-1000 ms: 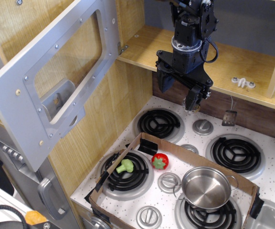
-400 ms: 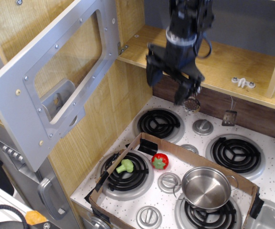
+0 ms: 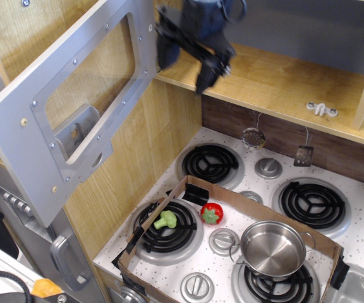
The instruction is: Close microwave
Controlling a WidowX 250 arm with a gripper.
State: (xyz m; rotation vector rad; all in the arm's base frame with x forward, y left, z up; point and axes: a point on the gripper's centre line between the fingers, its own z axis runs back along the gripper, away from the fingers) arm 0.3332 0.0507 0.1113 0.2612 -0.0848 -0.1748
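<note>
The microwave door (image 3: 74,126) is silver-grey with a clear window. It stands swung wide open to the left, hinged at its upper right edge. The wooden microwave compartment (image 3: 283,85) lies open behind it. My gripper (image 3: 187,66) is black and motion-blurred at the top of the view. It hangs just right of the door's hinge edge, above the compartment's front left corner. Its jaws are apart and hold nothing. I cannot tell whether it touches the door.
A toy stove top (image 3: 308,202) lies below. A cardboard tray (image 3: 232,199) on it holds a green broccoli (image 3: 165,219), a red fruit (image 3: 211,213) and a steel pot (image 3: 273,247). Two small utensils (image 3: 253,136) hang under the shelf. A grey cabinet handle (image 3: 65,259) is at lower left.
My gripper has moved left and up, from above the back burner to beside the door's hinge edge. The door has not moved.
</note>
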